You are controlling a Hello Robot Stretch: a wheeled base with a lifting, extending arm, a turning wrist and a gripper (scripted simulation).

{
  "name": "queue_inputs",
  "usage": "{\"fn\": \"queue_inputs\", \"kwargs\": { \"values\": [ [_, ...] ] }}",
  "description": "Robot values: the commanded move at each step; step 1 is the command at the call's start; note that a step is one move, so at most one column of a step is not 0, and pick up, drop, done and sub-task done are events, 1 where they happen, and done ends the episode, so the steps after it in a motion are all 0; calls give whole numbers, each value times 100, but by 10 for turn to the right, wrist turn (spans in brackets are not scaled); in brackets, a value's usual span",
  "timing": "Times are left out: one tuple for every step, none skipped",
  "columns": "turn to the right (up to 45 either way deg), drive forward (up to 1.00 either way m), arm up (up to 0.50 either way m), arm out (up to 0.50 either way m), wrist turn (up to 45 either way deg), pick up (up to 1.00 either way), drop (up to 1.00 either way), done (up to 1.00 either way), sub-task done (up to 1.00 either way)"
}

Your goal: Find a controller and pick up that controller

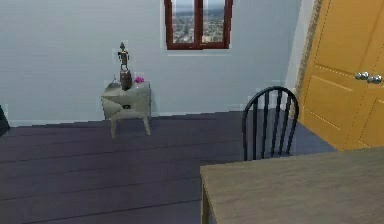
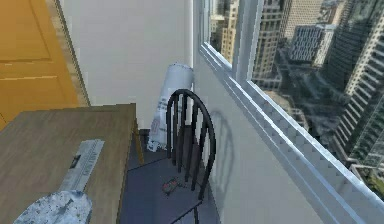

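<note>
Grey, flat and oblong, what looks like a remote control (image 2: pixel 82 163) lies on the wooden table (image 2: pixel 60 130) in the arm side view. It sits near the table's right-hand edge, its long side running roughly along that edge, and rows of paler marks show on its top. This is the thing that best fits the task's controller. Just below it, at the bottom edge of that view, lies a crumpled silvery lump (image 2: pixel 50 208); I cannot tell what it is, nor whether the two touch.

How the robot's jaws stand cannot be told from these views.

A black spindle-back chair (image 2: pixel 190 140) stands just beside the table on a dark plank floor (image 1: pixel 100 160). Beyond the chair a white cylinder (image 2: pixel 172 95) leans against the pale wall. To the right of both runs a large white-framed window (image 2: pixel 240 60) that looks out on tall city buildings. An orange panelled door (image 2: pixel 35 50) stands behind the table's far end; the forward view shows a silvery handle (image 1: pixel 368 76) on it.

Well apart from the table, against the far wall in the forward view, stands a small pale side table (image 1: pixel 127 103). It bears a dark statuette (image 1: pixel 124 68) and a small pink thing (image 1: pixel 139 79) beside it. Higher on that wall hangs a small window with a red-brown frame (image 1: pixel 198 22).
</note>
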Motion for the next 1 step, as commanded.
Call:
{"fn": "queue_inputs", "kwargs": {
  "values": [
    [0,0,0,40,0,0,0,0,0]
  ]
}}
